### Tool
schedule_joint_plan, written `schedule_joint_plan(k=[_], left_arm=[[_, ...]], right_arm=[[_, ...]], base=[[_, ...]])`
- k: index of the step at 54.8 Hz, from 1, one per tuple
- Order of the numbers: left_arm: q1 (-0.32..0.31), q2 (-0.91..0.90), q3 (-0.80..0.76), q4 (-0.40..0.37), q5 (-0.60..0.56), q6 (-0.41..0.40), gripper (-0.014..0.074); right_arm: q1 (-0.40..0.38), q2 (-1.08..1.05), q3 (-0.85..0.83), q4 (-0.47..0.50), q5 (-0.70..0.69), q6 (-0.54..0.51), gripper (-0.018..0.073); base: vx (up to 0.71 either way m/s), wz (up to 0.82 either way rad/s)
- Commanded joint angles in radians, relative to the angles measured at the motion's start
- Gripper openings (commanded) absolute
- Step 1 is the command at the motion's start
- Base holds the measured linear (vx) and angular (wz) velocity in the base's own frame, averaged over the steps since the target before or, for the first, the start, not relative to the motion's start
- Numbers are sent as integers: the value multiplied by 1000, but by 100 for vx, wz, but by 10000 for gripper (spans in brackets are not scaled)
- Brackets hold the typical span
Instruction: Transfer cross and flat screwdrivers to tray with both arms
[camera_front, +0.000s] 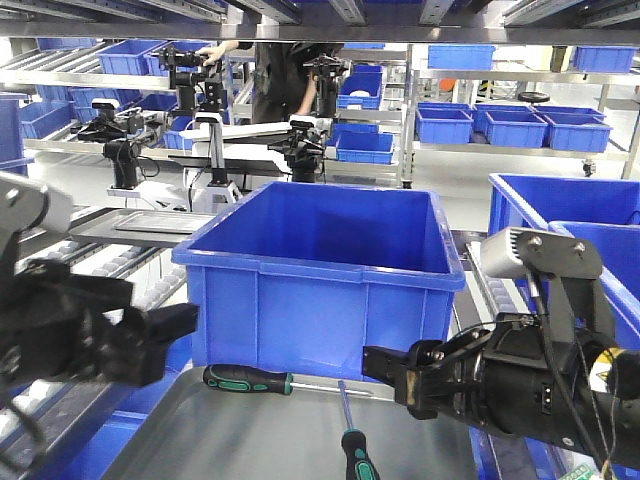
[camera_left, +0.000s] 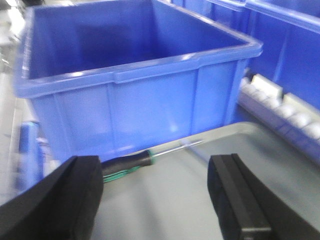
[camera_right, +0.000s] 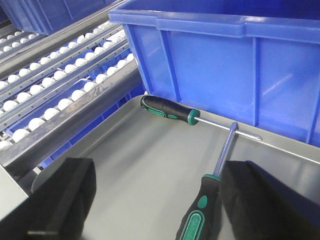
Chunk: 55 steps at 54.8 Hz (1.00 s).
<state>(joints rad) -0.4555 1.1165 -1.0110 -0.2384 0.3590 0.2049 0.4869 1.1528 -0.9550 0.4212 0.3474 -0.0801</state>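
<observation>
Lying crossed at their shafts on the grey tray (camera_right: 125, 170) beside the blue bin (camera_front: 320, 270), both screwdrivers (camera_right: 170, 111) are risking a nudge, since the left gripper (camera_left: 155, 200) and right gripper (camera_right: 155, 200) are hovering close, jaws spread and empty.

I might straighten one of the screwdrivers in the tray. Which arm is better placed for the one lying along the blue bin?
Left: the open left gripper faces the handle of that screwdriver, while the right gripper frames the other screwdriver.
</observation>
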Motion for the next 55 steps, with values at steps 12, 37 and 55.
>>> schedule_joint_plan(k=[12, 37, 55], left_arm=[[138, -372, 389, 140, -297, -205, 179], [333, -990, 908, 232, -299, -205, -3], [336, -1132, 1013, 230, -290, -205, -3]], right_arm=[[-3, -22, -34, 3, -65, -1, 580], [-3, -22, -34, 3, -65, -1, 580], [-3, -22, -34, 5, -63, -1, 580]], base=[[0, 0], [0, 0], [0, 0]])
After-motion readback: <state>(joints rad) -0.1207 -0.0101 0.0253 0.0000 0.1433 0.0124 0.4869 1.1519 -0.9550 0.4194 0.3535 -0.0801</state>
